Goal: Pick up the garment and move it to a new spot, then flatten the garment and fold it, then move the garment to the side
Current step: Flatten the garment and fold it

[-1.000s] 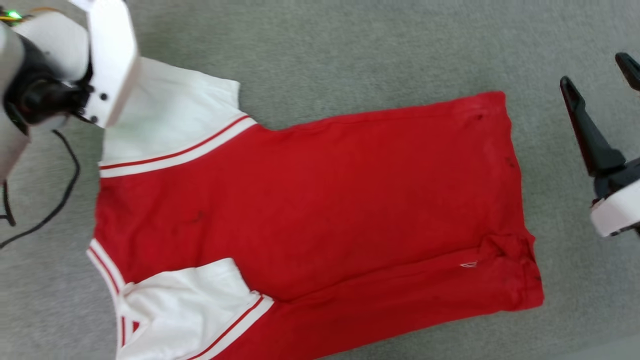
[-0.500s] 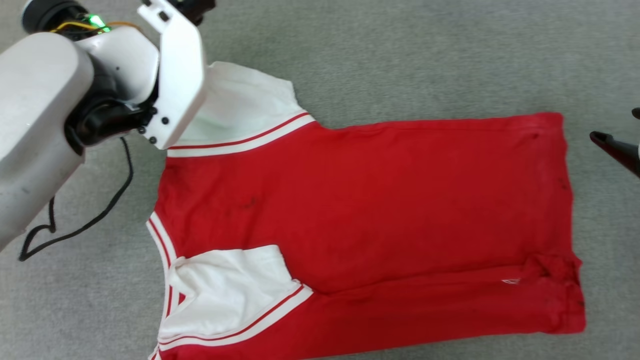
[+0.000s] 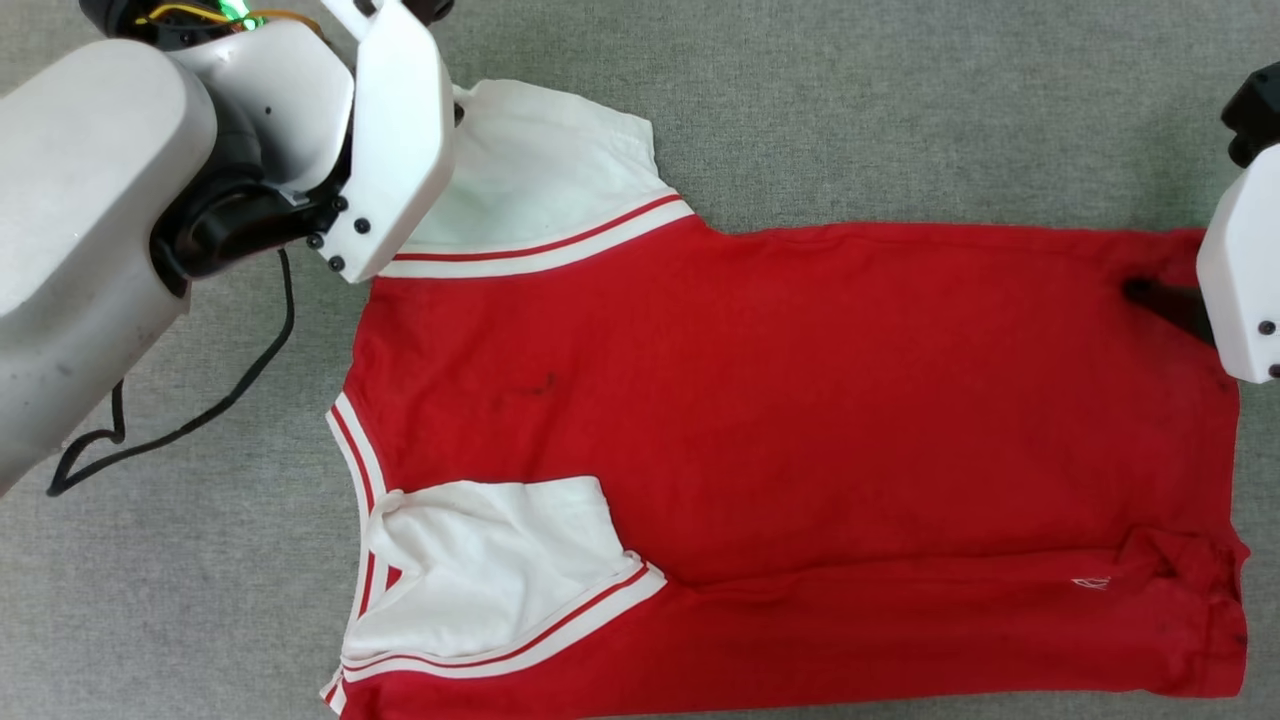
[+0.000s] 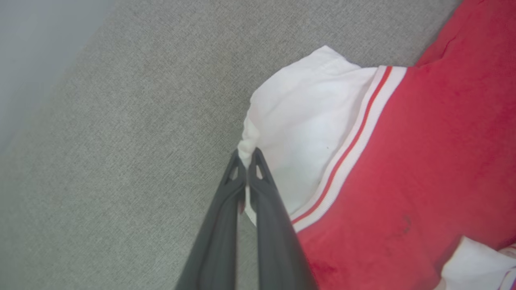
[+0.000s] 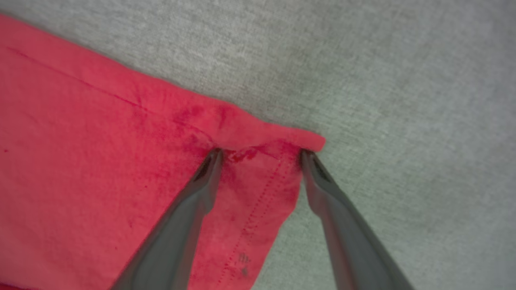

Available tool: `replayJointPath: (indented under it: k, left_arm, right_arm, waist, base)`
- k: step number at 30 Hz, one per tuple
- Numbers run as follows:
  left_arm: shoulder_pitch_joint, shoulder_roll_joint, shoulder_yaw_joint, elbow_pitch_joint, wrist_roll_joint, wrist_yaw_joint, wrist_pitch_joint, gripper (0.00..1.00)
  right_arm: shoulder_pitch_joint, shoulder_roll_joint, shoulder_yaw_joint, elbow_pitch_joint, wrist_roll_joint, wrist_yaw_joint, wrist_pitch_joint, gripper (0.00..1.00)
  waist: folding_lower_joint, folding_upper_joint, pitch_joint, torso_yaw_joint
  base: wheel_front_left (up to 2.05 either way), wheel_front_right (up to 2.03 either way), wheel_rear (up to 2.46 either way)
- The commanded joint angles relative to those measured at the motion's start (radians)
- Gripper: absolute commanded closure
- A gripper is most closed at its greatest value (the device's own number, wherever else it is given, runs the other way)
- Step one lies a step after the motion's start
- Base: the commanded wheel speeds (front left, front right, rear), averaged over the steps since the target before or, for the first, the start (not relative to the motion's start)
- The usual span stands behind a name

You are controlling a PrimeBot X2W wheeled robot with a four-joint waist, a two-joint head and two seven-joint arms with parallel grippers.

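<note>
Though wide and bare above and to the left, grey cloth surface [image 3: 900, 110] nearly used up along the head view's lower and right edges, with the garment [image 3: 800, 400] reaching the bottom edge and ending just short of the right one. Open room mostly beyond the collar and above the upper side seam. Surface's own edge, with a pale area past it, at the upper left of the left wrist view.

Lies sideways, collar toward the robot's left, hem toward its right. Red body, white sleeves, red-and-white striped trim. Lower sleeve turned in over the body, lower side folded over in a long strip, lower hem corner rumpled. Faint dark marks on the red.

Over the upper left, white left arm [image 3: 120, 180], with a black cable [image 3: 200, 420] looping on the surface beneath. On the white edge of the upper sleeve, left gripper [image 4: 245, 155] pinched together. Astride the upper hem corner, right gripper [image 5: 260, 152] spread apart, both tips touching red cloth, nothing clamped.

Since a second ago: camera shifted, so whole scene further right. Right gripper then well clear of the hem over bare grey, now down on that corner. Left arm over the same sleeve as before.
</note>
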Motion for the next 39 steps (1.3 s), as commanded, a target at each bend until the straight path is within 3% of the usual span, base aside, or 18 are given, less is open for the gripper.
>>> replayJointPath:
  k: [1,3,5,12,22,30,39]
  left_arm:
    - [-0.008,0.004,-0.007,0.003,-0.003,0.0,-0.005,1.0]
    - [-0.012,0.008,-0.016,0.007,-0.006,0.0,-0.013,1.0]
    - [-0.009,0.011,-0.025,0.015,-0.013,0.0,-0.023,1.0]
    - [0.026,0.034,-0.042,0.034,-0.042,0.0,-0.073,1.0]
    - [0.147,0.115,-0.072,-0.078,-0.052,0.008,-0.152,1.0]
    - [0.316,0.225,-0.092,-0.246,-0.083,0.08,-0.201,1.0]
    - [0.552,0.321,-0.119,-0.388,-0.104,0.161,-0.243,1.0]
  right_arm:
    - [0.044,0.041,0.048,0.031,0.006,0.0,-0.004,0.0]
    - [0.054,0.046,0.077,0.05,0.016,0.0,-0.016,0.0]
    - [0.046,0.039,0.087,0.057,0.025,0.001,-0.046,0.99]
    - [-0.006,-0.019,0.092,0.039,0.057,0.0,-0.179,1.0]
    - [0.106,-0.105,0.126,-0.028,0.116,0.0,-0.343,1.0]
    - [0.25,-0.164,0.133,-0.082,0.129,0.0,-0.418,1.0]
    - [0.437,-0.168,0.108,-0.126,0.138,0.0,-0.474,1.0]
  waist:
    - [0.0,0.0,0.003,0.001]
    - [0.0,0.0,0.003,0.0]
    - [0.0,0.0,-0.004,-0.005]
    - [0.0,0.0,-0.087,-0.019]
    - [0.0,0.0,-0.228,-0.009]
    - [0.0,0.0,-0.305,-0.008]
    - [0.0,0.0,-0.353,-0.008]
  base:
    - [0.0,0.0,0.0]
    - [0.0,0.0,0.0]
    - [0.0,0.0,0.0]
    - [0.0,0.0,0.0]
    - [0.0,0.0,0.0]
    - [0.0,0.0,0.0]
    - [0.0,0.0,0.0]
